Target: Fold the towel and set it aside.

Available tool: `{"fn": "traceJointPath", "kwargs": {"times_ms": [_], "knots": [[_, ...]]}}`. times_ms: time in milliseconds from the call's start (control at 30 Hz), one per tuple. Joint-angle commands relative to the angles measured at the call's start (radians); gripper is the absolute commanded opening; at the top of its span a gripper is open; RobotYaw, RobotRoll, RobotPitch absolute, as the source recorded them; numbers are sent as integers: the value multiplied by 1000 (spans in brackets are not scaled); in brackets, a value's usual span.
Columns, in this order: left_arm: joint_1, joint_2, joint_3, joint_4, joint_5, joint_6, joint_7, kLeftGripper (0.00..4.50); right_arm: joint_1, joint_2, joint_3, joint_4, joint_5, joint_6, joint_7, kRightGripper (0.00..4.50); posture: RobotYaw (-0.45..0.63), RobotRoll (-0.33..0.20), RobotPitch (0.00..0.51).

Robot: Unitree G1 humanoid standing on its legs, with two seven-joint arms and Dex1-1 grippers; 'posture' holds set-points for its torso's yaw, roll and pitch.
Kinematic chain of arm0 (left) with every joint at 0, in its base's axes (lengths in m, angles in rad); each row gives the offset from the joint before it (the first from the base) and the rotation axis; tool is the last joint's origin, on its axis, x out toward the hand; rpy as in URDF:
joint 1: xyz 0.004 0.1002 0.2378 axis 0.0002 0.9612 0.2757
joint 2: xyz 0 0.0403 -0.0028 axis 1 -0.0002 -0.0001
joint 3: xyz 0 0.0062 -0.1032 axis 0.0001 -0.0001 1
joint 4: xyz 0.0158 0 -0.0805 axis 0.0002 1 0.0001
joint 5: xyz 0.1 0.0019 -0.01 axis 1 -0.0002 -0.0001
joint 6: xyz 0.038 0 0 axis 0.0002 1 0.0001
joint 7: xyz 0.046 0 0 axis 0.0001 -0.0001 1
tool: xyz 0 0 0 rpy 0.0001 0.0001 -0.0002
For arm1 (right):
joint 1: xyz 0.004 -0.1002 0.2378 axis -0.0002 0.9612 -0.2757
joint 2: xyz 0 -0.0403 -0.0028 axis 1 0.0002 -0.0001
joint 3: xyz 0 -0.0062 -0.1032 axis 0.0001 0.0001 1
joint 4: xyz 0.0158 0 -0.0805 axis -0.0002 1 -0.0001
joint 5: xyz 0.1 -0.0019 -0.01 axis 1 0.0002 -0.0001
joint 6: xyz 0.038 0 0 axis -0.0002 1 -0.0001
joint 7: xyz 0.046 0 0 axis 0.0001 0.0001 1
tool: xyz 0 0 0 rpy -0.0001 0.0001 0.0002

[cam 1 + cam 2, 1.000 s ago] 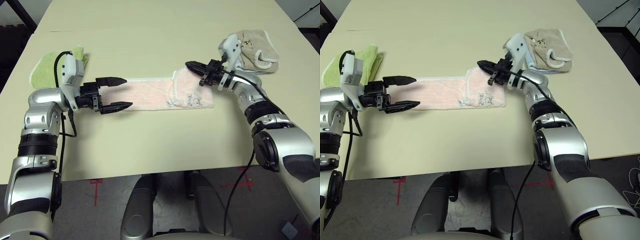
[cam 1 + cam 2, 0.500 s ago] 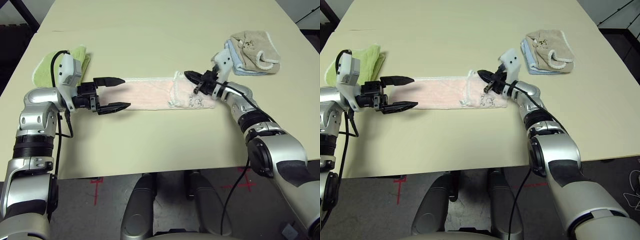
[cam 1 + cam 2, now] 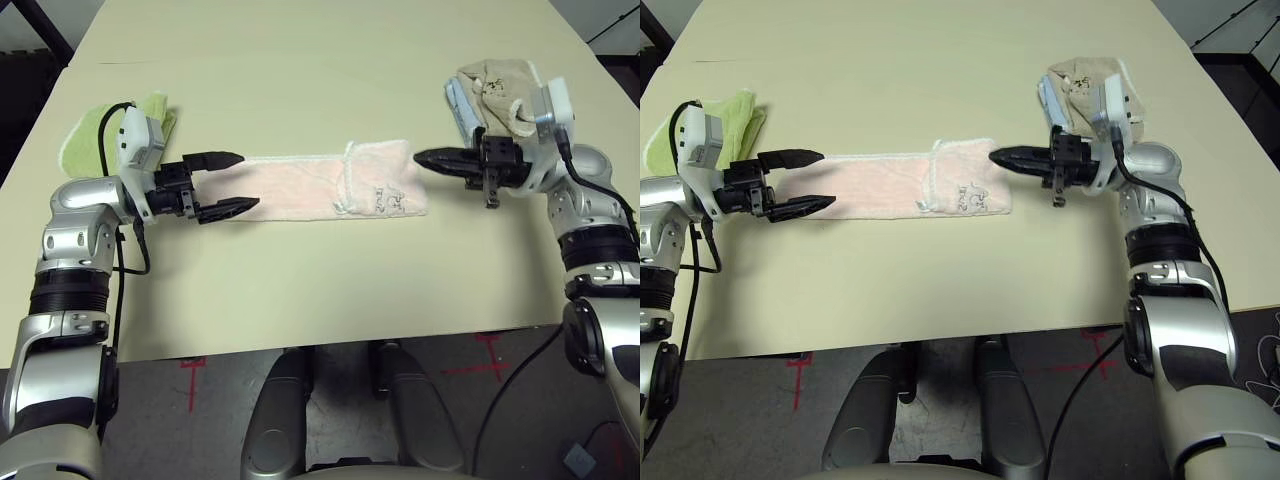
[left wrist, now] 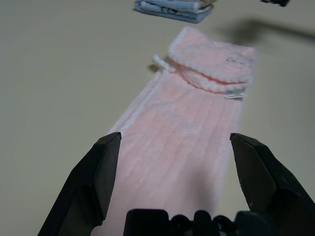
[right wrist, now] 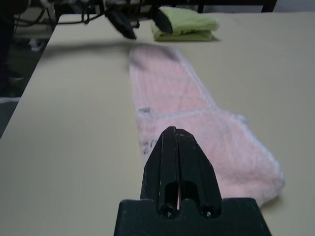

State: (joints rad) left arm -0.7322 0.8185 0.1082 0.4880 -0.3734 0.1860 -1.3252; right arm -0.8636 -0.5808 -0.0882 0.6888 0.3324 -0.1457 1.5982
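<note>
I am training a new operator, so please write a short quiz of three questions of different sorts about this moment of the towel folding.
1. True or false: the right gripper is clamped on the towel.
2. Multiple choice: which end of the towel is folded over? A) the end near the left gripper; B) the end near the right gripper; C) neither end.
3. Fill in: the cloth lying behind the left arm is coloured ____.

Key
1. False. Its fingers are shut, but the tips are just off the towel's end and hold nothing.
2. B. The folded flap lies at that end; the other end lies flat between the open left fingers.
3. Green.
</note>
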Motion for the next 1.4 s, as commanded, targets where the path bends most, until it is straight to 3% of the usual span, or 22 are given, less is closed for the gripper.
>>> {"fn": "traceJointPath", "kwargs": {"times_ms": [33,333,467,567,700,800,1033,1200,1400], "knots": [[-2,39,29,-9,1,21,10,4500,35,-16,30,1,-16,-43,16,32,94,0,290],[33,191,-2,-12,52,112,-44,4500,25,-27,96,28,-59,-77,-1,32,113,0,291],[22,269,-46,-47,34,371,-83,4500,8,-8,94,-24,-36,2,-5,1027,122,0,289],[-6,255,-47,-19,42,439,-41,4500,10,4,89,-46,-27,27,-22,2086,122,0,287],[-80,231,-50,15,-13,728,-14,4500,21,9,90,-97,-20,57,-31,3486,115,0,286],[-122,220,-70,33,-28,868,-4,4500,31,10,90,-131,-14,74,-39,4483,108,0,286],[-120,214,-90,50,-47,1013,26,4500,48,10,89,-186,-1,98,-60,4483,91,0,286],[-21,237,-38,11,-71,971,33,4500,47,7,87,-192,0,105,-72,4483,90,0,287],[50,269,-1,-52,-119,1034,46,4500,38,7,92,-187,0,103,-74,4483,99,0,291]]}}
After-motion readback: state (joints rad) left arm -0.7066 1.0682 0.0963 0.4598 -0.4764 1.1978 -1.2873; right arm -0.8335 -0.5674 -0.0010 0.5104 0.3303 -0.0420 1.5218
